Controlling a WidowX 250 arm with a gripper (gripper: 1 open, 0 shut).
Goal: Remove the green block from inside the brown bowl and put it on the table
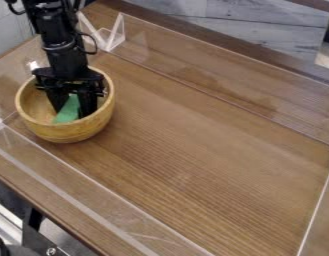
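Brown bowl (63, 108): round, wooden, thick-rimmed, standing near the far left corner of the counter (207, 150). Green block (69, 109): inside the bowl, toward its middle, partly hidden by the black fingers. End effector (72, 102): black, pointing straight down into the bowl, fingers drawn in and pinching the green block from both sides. Clear plastic walls (73, 185): low, running along the counter's edges. Counter surface: brown wood grain.
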